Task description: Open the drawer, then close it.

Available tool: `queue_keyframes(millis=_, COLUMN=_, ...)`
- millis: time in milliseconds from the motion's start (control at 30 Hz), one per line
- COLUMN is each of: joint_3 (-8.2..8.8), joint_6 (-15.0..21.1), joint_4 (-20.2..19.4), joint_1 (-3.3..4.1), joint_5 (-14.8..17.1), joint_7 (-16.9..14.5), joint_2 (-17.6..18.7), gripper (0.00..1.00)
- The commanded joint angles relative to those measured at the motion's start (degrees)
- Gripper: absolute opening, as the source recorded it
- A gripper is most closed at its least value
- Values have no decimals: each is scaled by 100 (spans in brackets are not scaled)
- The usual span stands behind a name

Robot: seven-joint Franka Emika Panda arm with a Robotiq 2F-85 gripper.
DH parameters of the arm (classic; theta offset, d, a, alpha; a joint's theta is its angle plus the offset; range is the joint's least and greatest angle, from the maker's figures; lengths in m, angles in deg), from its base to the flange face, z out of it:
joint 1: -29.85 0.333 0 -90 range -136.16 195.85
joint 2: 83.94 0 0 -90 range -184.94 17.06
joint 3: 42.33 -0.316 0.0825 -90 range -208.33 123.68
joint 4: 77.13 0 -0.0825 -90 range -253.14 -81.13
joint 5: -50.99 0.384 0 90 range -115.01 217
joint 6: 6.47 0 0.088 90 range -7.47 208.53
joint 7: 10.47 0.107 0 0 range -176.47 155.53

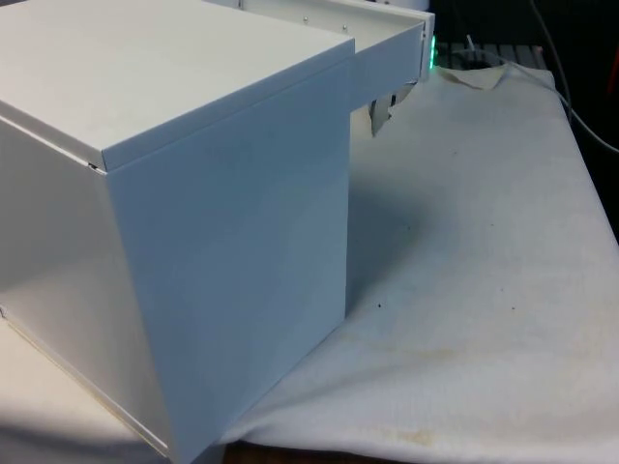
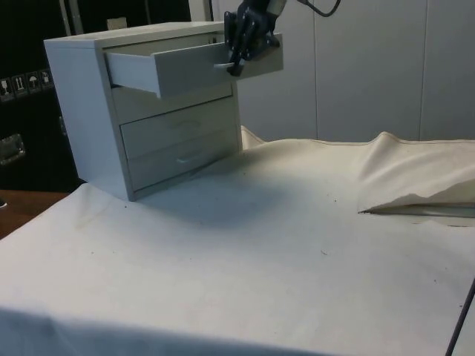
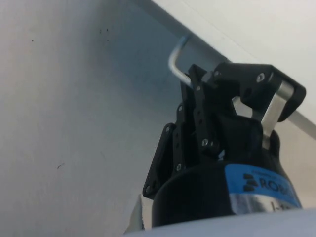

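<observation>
A white cloth [image 2: 282, 245], creased and faintly stained, covers the table. At its far side the black gripper [image 2: 239, 59] has its fingers closed around the thin bent metal handle [image 3: 176, 59] of the top drawer [image 2: 185, 65], which stands pulled well out of a smooth white chest of drawers [image 2: 89, 111]. In the front view the pulled-out drawer mostly hides the gripper. Open cloth lies ahead of the drawer

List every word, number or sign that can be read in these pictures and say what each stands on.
"ROB", cut off where the label curves out of sight: on a blue label on the claw's round black body in the wrist view.
Small white signs on a dark cabinet in the side view: too small to read.
The chest of drawers bears no text.
</observation>
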Motion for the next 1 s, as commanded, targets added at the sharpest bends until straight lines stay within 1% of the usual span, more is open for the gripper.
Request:
queue_keyframes(millis=0, joint_3=-80, joint_6=-52, joint_4=-126, joint_1=-166, joint_5=-149, joint_7=40, joint_2=-103, gripper=1)
queue_keyframes(millis=33, joint_3=-74, joint_6=-46, joint_4=-149, joint_1=-178, joint_5=-155, joint_7=29, joint_2=-126, gripper=1)
queue_keyframes(millis=67, joint_3=11, joint_6=0, joint_4=0, joint_1=-6, joint_5=0, joint_7=-6, joint_2=-6, gripper=1)
queue_keyframes(millis=100, joint_3=-63, joint_6=-40, joint_4=-166, joint_1=-183, joint_5=-155, joint_7=17, joint_2=-143, gripper=1)
queue_keyframes(millis=133, joint_3=-52, joint_6=-34, joint_4=-183, joint_1=-189, joint_5=-160, joint_7=11, joint_2=-160, gripper=1)
queue_keyframes(millis=200, joint_3=-17, joint_6=-11, joint_4=-212, joint_1=-189, joint_5=-160, joint_7=-11, joint_2=-195, gripper=1)
queue_keyframes(millis=300, joint_3=-6, joint_6=0, joint_4=-189, joint_1=-155, joint_5=-132, joint_7=-17, joint_2=-172, gripper=1)
queue_keyframes(millis=333, joint_3=52, joint_6=11, joint_4=-34, joint_1=-6, joint_5=0, joint_7=-29, joint_2=-40, gripper=1)
queue_keyframes(millis=367, joint_3=0, joint_6=6, joint_4=-172, joint_1=-138, joint_5=-120, joint_7=-11, joint_2=-160, gripper=1)
queue_keyframes(millis=400, joint_3=0, joint_6=29, joint_4=-138, joint_1=-109, joint_5=-92, joint_7=-6, joint_2=-126, gripper=1)
queue_keyframes(millis=600, joint_3=11, joint_6=40, joint_4=-69, joint_1=-46, joint_5=-46, joint_7=6, joint_2=-52, gripper=2)
queue_keyframes(millis=633, joint_3=52, joint_6=34, joint_4=-46, joint_1=0, joint_5=0, joint_7=-29, joint_2=-40, gripper=5)
queue_keyframes(millis=667, joint_3=11, joint_6=34, joint_4=-69, joint_1=-40, joint_5=-46, joint_7=6, joint_2=-46, gripper=5)
queue_keyframes(millis=733, joint_3=11, joint_6=29, joint_4=-63, joint_1=-34, joint_5=-40, joint_7=6, joint_2=-40, gripper=14)
queue_keyframes(millis=767, joint_3=11, joint_6=29, joint_4=-57, joint_1=-29, joint_5=-34, joint_7=6, joint_2=-34, gripper=22)
queue_keyframes(millis=800, joint_3=11, joint_6=29, joint_4=-52, joint_1=-23, joint_5=-34, joint_7=6, joint_2=-34, gripper=27)
queue_keyframes(millis=833, joint_3=11, joint_6=29, joint_4=-52, joint_1=-23, joint_5=-34, joint_7=6, joint_2=-29, gripper=37)
queue_keyframes(millis=900, joint_3=17, joint_6=29, joint_4=-46, joint_1=-17, joint_5=-29, joint_7=6, joint_2=-29, gripper=48)
queue_keyframes(millis=933, joint_3=40, joint_6=29, joint_4=-57, joint_1=11, joint_5=0, joint_7=-23, joint_2=-40, gripper=52)
queue_keyframes(millis=967, joint_3=17, joint_6=29, joint_4=-46, joint_1=-17, joint_5=-29, joint_7=6, joint_2=-23, gripper=52)
